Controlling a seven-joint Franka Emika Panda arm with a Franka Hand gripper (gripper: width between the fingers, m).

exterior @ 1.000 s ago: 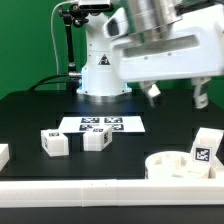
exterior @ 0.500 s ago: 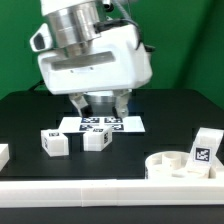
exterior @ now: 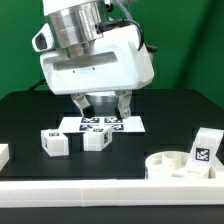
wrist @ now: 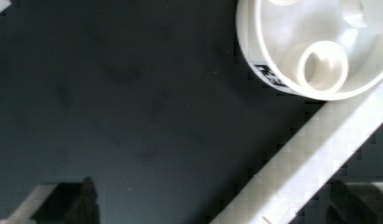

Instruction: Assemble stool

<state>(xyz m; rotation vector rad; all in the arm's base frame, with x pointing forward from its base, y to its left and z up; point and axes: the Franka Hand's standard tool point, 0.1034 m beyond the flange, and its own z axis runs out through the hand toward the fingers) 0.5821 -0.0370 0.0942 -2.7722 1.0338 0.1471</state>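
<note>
Nearest the exterior camera, front rail [exterior: 100, 200] runs across the full width of the black table [exterior: 30, 115]. Just behind it, toward the exterior view's right, the seat [exterior: 172, 166] lies flat with its recessed face up. Right leg [exterior: 204, 150] stands upright at the seat's far right edge, tag toward the camera; can't tell whether they touch. Further back, on the exterior view's left, left leg [exterior: 55, 143] and middle leg [exterior: 97, 139] sit side by side, near each other but apart, well clear of the seat. Behind them the marker board [exterior: 110, 126] lies flat. Gripper [exterior: 102, 104] hangs in the air above the table, fingers [exterior: 80, 103] pointing down and spread wide, nothing between them, no part touched; as this view sees it the tips line up with the board, true depth unclear. Only the wrist view gives the seat [wrist: 286, 30] from above: one full round socket [wrist: 323, 66] and part of a second in its top face, a tag [wrist: 271, 72] on its side wall, front rail [wrist: 321, 150] slanting past just beside it, and dark fingertips [wrist: 63, 200] at the frame edge with bare table between them. All three legs and the board appear clearly only in the exterior view. Versus a second ago: gripper was high at the exterior view's right and has swung across to left of centre. Versus half a second ago: pose nearly identical. Seat, legs and board unmoved.
</note>
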